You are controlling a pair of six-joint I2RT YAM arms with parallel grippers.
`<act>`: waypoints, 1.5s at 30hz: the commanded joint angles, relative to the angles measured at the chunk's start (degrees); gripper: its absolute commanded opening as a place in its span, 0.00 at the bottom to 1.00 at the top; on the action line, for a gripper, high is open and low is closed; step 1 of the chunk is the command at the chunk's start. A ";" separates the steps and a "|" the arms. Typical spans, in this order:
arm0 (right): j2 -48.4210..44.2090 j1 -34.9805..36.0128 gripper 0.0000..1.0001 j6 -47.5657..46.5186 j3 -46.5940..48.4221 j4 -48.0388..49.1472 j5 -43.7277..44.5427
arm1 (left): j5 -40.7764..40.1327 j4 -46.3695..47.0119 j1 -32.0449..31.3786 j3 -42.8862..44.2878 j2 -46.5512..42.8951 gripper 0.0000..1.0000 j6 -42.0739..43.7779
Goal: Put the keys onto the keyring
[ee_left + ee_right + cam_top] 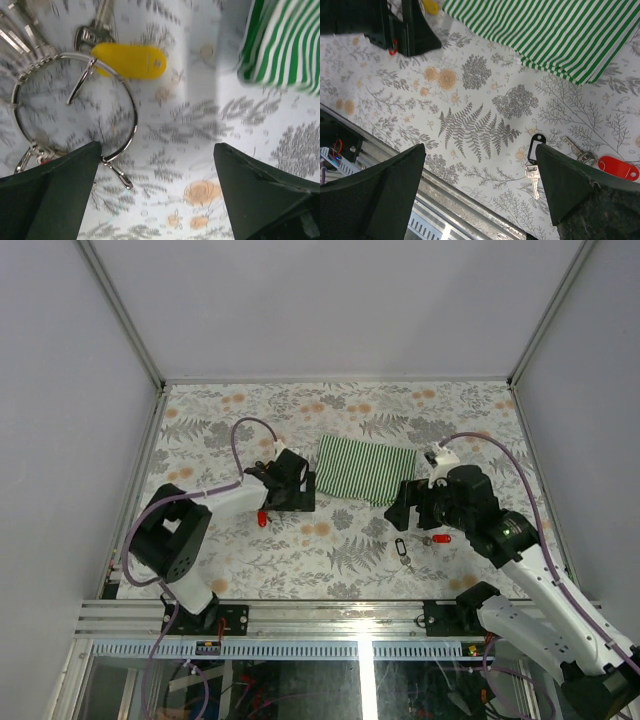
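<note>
Two robot arms are working over a floral surface (pixel 330 530) where a green-and-white striped cloth (pixel 365 468) is lying. The left gripper (pixel 156 147) is hovering with fingers spread wide just off the cloth's left end, above the keyring (pixel 131 100), a silver wire ring carrying a yellow tag (pixel 131 61). The right gripper (pixel 481 147), also spread and holding nothing, is hanging near the cloth's right corner. The black-tagged key (pixel 535 149) and the red-tagged key (pixel 618 167) are lying loose just in front of that corner. The ring's opening is looking blurred, possibly facing the fingers. Pinching one tag by its flat sides is probably serving best, leaving the key's hole free.
</note>
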 commanded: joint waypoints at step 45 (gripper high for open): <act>11.32 0.82 0.63 -0.66 4.33 1.71 -1.30 | -4.25 -12.95 -7.27 -7.12 -38.33 1.00 -9.95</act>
